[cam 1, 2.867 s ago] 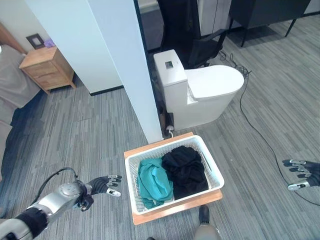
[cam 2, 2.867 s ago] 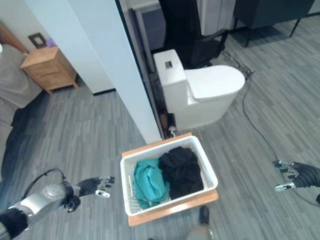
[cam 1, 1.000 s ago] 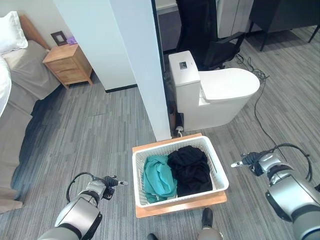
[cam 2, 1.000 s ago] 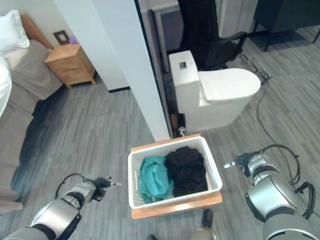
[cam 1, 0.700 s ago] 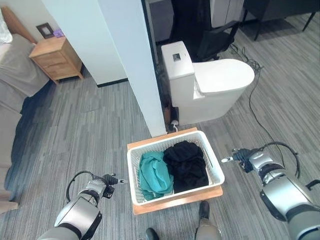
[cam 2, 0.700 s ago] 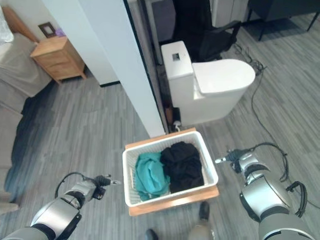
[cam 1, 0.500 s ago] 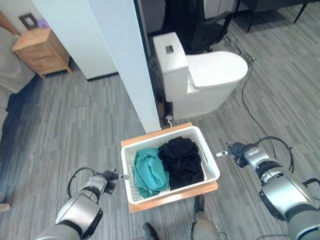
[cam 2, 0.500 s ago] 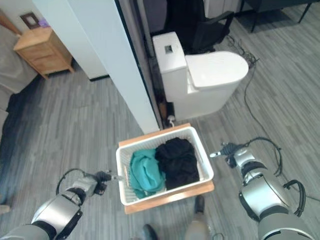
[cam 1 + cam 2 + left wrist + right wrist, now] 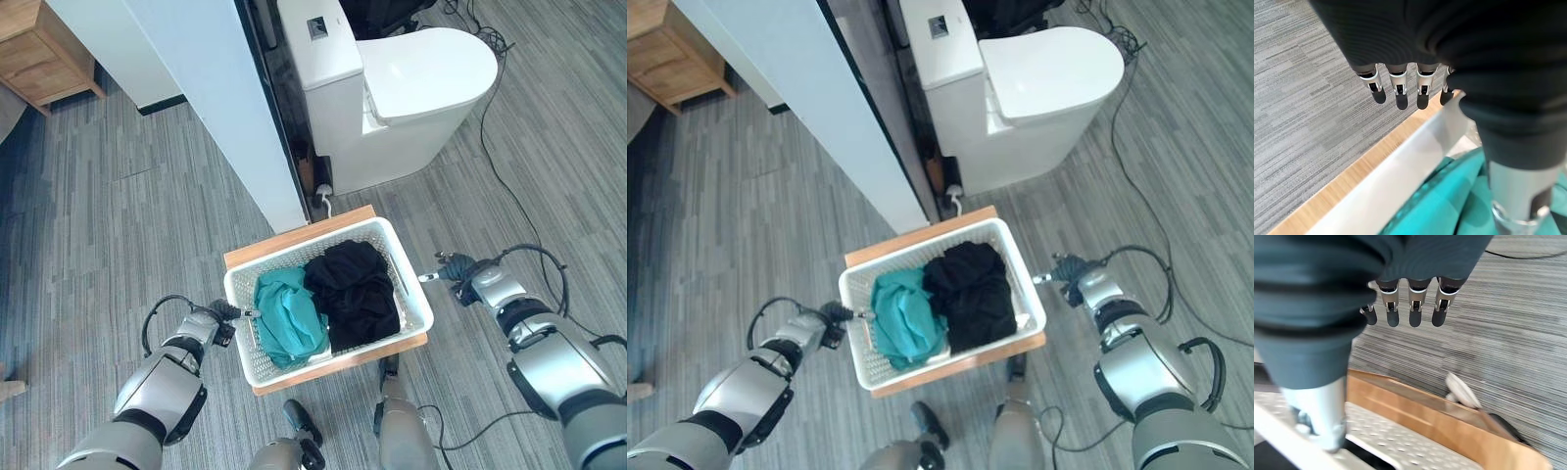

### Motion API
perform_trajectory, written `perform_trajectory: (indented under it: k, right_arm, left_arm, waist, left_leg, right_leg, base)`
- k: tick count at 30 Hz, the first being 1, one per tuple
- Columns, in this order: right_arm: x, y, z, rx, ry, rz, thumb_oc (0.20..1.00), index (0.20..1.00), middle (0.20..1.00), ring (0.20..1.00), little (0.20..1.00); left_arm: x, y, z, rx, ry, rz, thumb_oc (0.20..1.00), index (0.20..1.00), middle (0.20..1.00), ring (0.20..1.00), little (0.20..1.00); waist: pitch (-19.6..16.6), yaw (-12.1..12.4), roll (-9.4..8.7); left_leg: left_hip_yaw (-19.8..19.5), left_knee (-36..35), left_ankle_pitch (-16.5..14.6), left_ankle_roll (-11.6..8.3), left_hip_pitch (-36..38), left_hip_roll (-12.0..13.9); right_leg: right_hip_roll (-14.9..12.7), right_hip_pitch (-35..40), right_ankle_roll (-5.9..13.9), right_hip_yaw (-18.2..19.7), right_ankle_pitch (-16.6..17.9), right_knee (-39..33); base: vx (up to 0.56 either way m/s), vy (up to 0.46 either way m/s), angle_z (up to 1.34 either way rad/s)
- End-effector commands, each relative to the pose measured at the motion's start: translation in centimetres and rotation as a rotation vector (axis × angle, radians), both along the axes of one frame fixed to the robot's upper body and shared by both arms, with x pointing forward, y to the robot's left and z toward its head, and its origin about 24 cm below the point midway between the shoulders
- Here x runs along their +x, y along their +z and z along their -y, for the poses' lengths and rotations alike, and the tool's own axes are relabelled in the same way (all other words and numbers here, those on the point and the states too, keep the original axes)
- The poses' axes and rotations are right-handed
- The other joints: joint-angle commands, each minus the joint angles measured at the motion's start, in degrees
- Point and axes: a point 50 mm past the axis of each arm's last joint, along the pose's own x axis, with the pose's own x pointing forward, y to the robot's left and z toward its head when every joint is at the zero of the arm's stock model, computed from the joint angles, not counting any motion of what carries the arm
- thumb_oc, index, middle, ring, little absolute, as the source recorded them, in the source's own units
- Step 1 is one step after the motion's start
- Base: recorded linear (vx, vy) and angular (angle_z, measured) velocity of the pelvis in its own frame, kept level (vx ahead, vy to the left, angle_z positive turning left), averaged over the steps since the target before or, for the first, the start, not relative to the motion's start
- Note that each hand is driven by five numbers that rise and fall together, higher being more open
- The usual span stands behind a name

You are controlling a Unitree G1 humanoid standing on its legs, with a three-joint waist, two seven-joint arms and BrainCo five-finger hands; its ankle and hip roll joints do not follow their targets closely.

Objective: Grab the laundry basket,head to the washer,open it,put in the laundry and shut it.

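Note:
A white laundry basket [image 9: 412, 290] sits on a wooden board [image 9: 294, 231] on the grey floor, in front of the wall's end. Inside lie a teal garment [image 9: 285, 316] and a black garment [image 9: 355, 295]. My left hand [image 9: 219, 317] is at the basket's left rim. In the left wrist view its fingers [image 9: 1398, 92] hang straight outside the rim [image 9: 1400, 180], and its thumb [image 9: 1518, 193] is over the teal cloth inside. My right hand [image 9: 454, 270] is at the right rim. Its fingers [image 9: 1414, 308] are straight over the floor, and its thumb [image 9: 1317, 406] is over the basket wall [image 9: 1386, 443].
A white toilet [image 9: 416, 88] stands just behind the basket. A white wall end [image 9: 196, 98] rises at its back left. A wooden nightstand [image 9: 39, 49] is at the far left. Grey plank floor lies open on both sides of the basket.
The right hand has closed in from far out at the side to the basket's right rim, and the left hand has come down from close by to the left rim. The camera has tilted down and come nearer to the basket.

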Motion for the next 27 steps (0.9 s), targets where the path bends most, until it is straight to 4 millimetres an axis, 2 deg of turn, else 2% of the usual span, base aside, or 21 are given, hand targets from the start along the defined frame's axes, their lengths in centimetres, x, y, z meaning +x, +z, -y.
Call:
perform_trajectory:
  k: [1, 6, 11, 18, 20, 22, 26, 27]
  right_arm:
    - [2.1, 3.6, -1.3, -0.003, 0.045, 0.132, 1.000, 1.000, 1.000, 1.000, 1.000]
    - [2.3, 4.6, -3.6, 0.001, 0.166, 0.199, 1.000, 1.000, 1.000, 1.000, 1.000]
    - [1.9, 4.3, -4.0, 0.044, 0.179, 0.215, 1.000, 1.000, 1.000, 1.000, 1.000]
    - [1.4, 2.6, -3.8, 0.114, 0.140, 0.155, 1.000, 1.000, 1.000, 1.000, 1.000]
    - [1.2, 1.3, -3.5, 0.089, 0.118, 0.070, 1.000, 1.000, 1.000, 1.000, 1.000]
    - [1.1, 0.9, -3.5, 0.085, 0.111, 0.045, 1.000, 1.000, 1.000, 1.000, 1.000]
    - [1.2, 0.0, -4.1, 0.098, 0.082, -0.014, 1.000, 1.000, 1.000, 1.000, 1.000]
    - [1.3, -0.2, -4.8, 0.107, 0.081, -0.029, 1.000, 1.000, 1.000, 1.000, 1.000]
  left_arm:
    - [1.4, 1.9, -0.9, 0.047, 0.037, 0.052, 1.000, 1.000, 1.000, 1.000, 1.000]
    - [0.5, 1.0, -1.4, 0.041, 0.063, 0.029, 1.000, 1.000, 1.000, 1.000, 1.000]
    - [-0.1, 0.3, -1.1, 0.029, 0.070, 0.009, 1.000, 1.000, 1.000, 1.000, 1.000]
    - [-0.3, -0.3, -0.4, 0.027, 0.051, -0.009, 1.000, 1.000, 1.000, 1.000, 1.000]
    - [-0.1, 0.0, -0.3, 0.037, 0.041, -0.009, 1.000, 1.000, 1.000, 1.000, 1.000]
    - [0.0, 0.1, -0.2, 0.037, 0.038, -0.010, 1.000, 1.000, 1.000, 1.000, 1.000]
    - [0.6, 0.6, 0.5, 0.037, 0.021, 0.003, 1.000, 1.000, 1.000, 1.000, 1.000]
    - [1.1, 1.1, 0.7, 0.044, 0.015, 0.019, 1.000, 1.000, 1.000, 1.000, 1.000]
  waist:
    - [0.83, 0.82, -0.85]
    - [0.87, 0.67, -1.09]
    - [1.11, 0.66, -1.67]
    - [1.62, 1.12, -2.78]
    - [1.89, 1.50, -3.05]
    - [2.05, 1.56, -3.16]
    - [2.71, 1.97, -3.36]
    - [3.05, 2.23, -3.35]
  left_leg:
    - [-3.20, -0.15, 10.08, -4.03, -3.11, 4.12]
    - [-3.54, -0.10, 9.84, -3.91, -2.86, 4.17]
    - [-3.73, 0.11, 9.41, -3.67, -2.27, 4.12]
    - [-4.73, 0.29, 9.24, -3.41, -2.25, 4.04]
    - [-5.13, 0.31, 9.39, -3.33, -2.56, 4.06]
    - [-5.29, 0.31, 9.43, -3.31, -2.72, 4.01]
    - [-5.90, 0.20, 9.55, -3.14, -3.46, 3.74]
    - [-6.22, 0.12, 9.66, -3.03, -3.94, 3.59]
  right_leg:
    - [-4.56, 4.14, 7.06, 1.10, -0.17, -0.15]
    - [-4.63, 4.78, 6.98, 0.53, -0.53, 0.05]
    - [-4.68, 5.60, 6.88, 0.23, -0.86, 0.20]
    - [-4.83, 6.42, 6.70, -0.57, -1.13, 0.58]
    - [-4.82, 6.49, 6.56, -0.91, -1.18, 0.68]
    - [-4.82, 6.46, 6.53, -0.97, -1.13, 0.67]
    - [-4.91, 5.74, 6.59, -1.06, -0.71, 0.73]
    - [-5.02, 5.27, 6.65, -1.14, -0.47, 0.76]
  base:
    - [0.00, 0.000, 0.00]
    - [0.03, -0.002, 0.01]
    - [0.00, -0.001, 0.01]
    - [0.00, -0.004, 0.08]
    - [-0.03, -0.015, 0.11]
    - [-0.03, -0.007, 0.04]
    - [-0.04, 0.008, 0.02]
    - [-0.06, 0.023, 0.01]
